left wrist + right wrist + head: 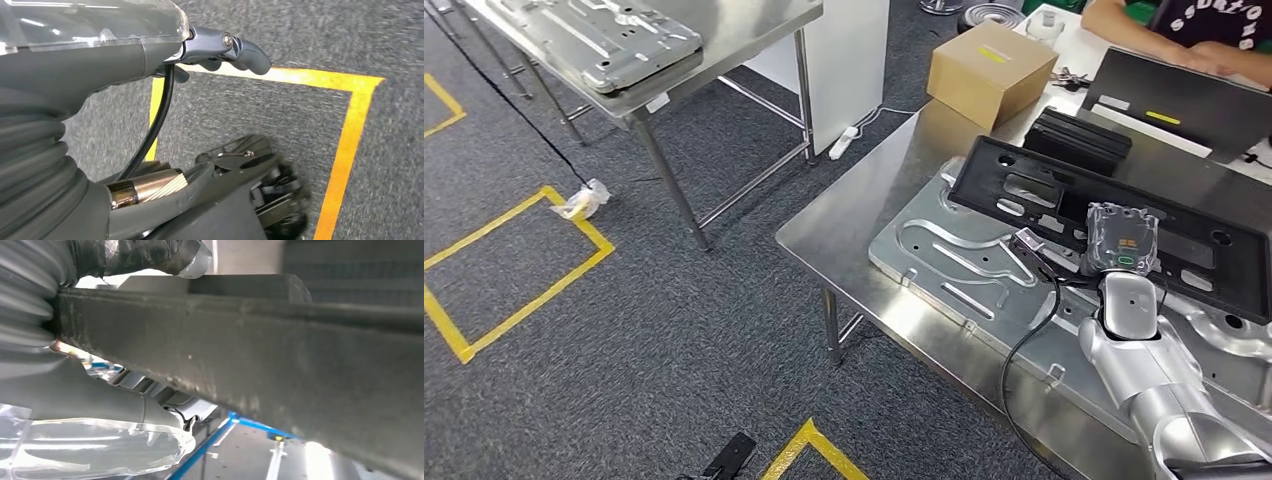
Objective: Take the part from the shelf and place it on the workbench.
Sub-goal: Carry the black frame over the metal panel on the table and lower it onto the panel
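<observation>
I see my right hand (1121, 240) at about four o'clock in the head view, gripping the near edge of the black panel (1114, 205), which is held up above the steel workbench (854, 225) over a grey metal plate (944, 255). I judge the grip carries the panel's weight. My left hand (220, 50) hangs over the carpet with fingers open, holding nothing.

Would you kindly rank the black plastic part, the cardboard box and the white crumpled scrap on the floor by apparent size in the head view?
1. Black plastic part, by far the widest, held above the workbench by the right hand.
2. Cardboard box, clearly smaller, though it sits farther from the camera.
3. White crumpled scrap on the floor, the smallest.
</observation>
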`<state>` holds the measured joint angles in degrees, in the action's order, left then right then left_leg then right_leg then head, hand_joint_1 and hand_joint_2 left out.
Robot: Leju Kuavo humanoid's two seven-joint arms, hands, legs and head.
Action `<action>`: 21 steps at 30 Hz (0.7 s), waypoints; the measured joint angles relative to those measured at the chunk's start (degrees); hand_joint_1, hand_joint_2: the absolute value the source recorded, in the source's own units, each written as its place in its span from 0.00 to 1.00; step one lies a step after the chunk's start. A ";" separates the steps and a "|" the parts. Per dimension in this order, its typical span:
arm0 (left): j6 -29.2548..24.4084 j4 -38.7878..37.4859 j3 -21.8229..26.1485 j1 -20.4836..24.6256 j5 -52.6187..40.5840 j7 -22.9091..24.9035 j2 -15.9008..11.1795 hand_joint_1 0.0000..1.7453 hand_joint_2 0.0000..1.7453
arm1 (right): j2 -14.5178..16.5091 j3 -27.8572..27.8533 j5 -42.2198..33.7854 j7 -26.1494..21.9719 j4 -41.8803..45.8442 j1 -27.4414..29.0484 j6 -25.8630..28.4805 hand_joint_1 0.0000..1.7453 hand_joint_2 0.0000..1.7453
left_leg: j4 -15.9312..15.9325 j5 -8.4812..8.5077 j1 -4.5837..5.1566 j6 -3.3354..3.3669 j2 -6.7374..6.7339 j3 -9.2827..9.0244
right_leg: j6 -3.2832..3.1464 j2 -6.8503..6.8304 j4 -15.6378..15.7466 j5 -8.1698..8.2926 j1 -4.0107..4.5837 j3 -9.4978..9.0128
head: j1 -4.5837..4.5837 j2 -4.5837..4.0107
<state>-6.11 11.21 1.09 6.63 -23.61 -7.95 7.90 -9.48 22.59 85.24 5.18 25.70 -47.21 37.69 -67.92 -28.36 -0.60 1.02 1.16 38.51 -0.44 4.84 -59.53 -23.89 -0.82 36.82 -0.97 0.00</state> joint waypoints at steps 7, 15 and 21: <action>-0.01 0.00 -0.02 -0.11 -0.20 0.35 -0.05 0.00 1.00 | 0.06 -0.05 0.02 0.73 0.00 -0.11 -0.58 1.00 1.00 | 8.27 2.77 0.06 0.53 3.48 -3.51 | 1.16 2.65 -0.08 0.32 -0.45 0.73 | 0.05 0.00; -0.52 0.07 0.02 0.07 -0.91 1.93 0.12 0.00 1.00 | 0.01 -0.50 0.54 1.22 0.00 -0.06 -1.45 1.00 1.00 | 10.26 3.47 -0.37 1.52 -1.74 -4.65 | 3.63 -4.64 -14.06 -5.29 -0.82 7.85 | -0.56 0.00; -0.78 0.07 0.04 0.31 -0.98 1.94 0.13 0.00 1.00 | 0.08 -0.62 1.87 1.92 0.04 -0.18 -1.53 0.00 0.00 | 9.14 2.37 0.09 0.58 -2.58 -4.67 | 2.90 -5.44 0.68 0.13 -0.70 -0.20 | -0.47 0.00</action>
<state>-6.89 11.28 1.13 6.94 -24.59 -6.01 8.03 -9.40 21.97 87.11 7.09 25.74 -47.39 36.16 -58.78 -25.99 -0.51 1.61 -1.42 33.85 2.45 -0.60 -58.85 -23.76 -1.52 36.62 -1.44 0.00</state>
